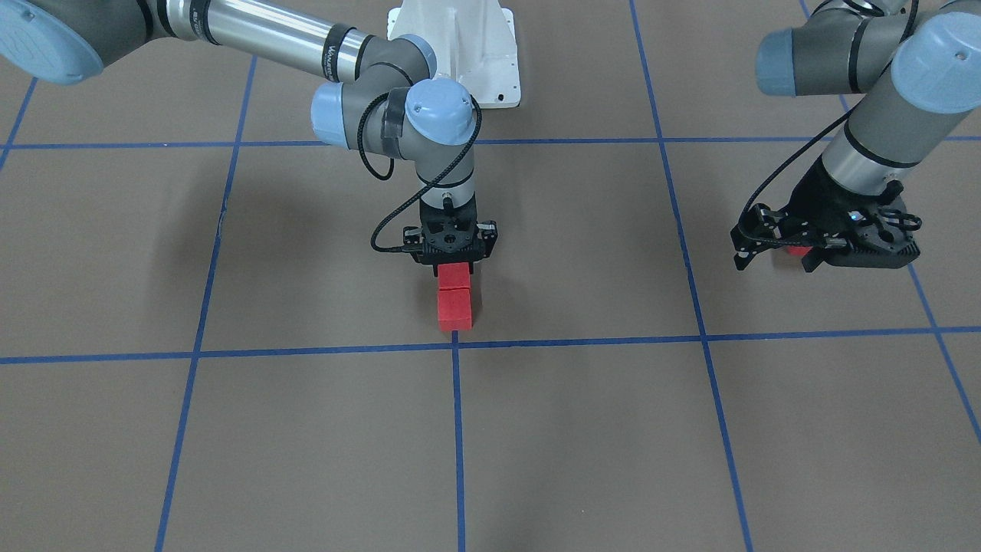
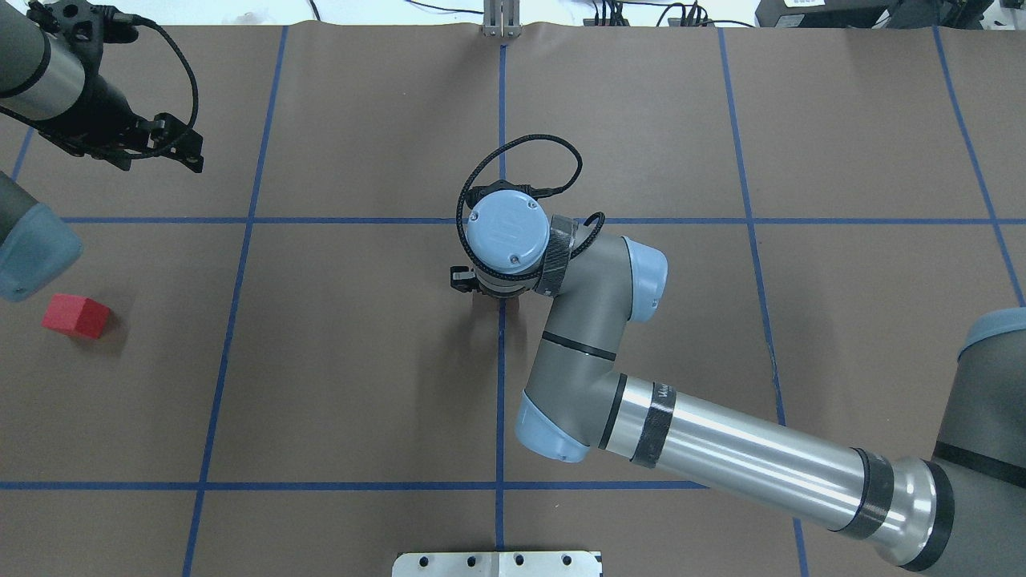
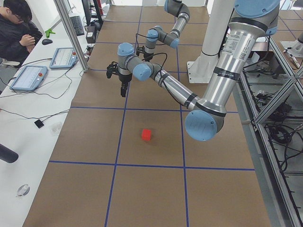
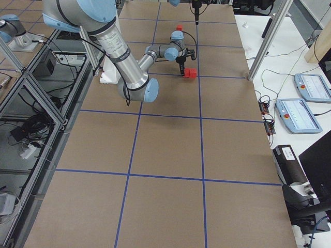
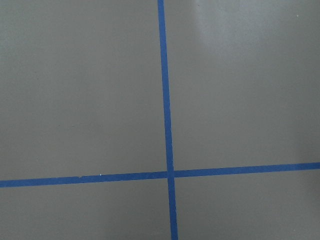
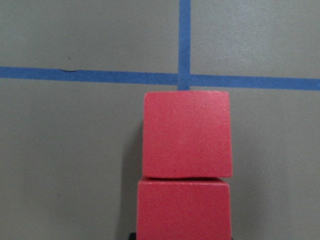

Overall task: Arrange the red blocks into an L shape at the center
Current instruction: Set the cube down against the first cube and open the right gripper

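Two red blocks lie in a row, touching, just on the robot's side of the center tape crossing [image 1: 456, 345]. The front red block [image 1: 454, 308] almost meets the crossing [image 6: 184, 79]. The rear red block [image 1: 454, 274] sits between the fingers of my right gripper [image 1: 454, 267], which looks shut on it. In the overhead view the right wrist hides both blocks. A third red block [image 2: 76, 315] lies alone on the floor at the left. My left gripper [image 2: 172, 148] hangs high beyond that block, looks open and holds nothing. Its wrist view shows only floor and tape.
The white robot base plate [image 1: 460, 46] stands behind the center square. The right arm's long forearm [image 2: 745, 453] crosses the right half of the mat. A person [image 3: 19, 28] sits at a side table with tablets [image 3: 29, 78], beyond the far edge.
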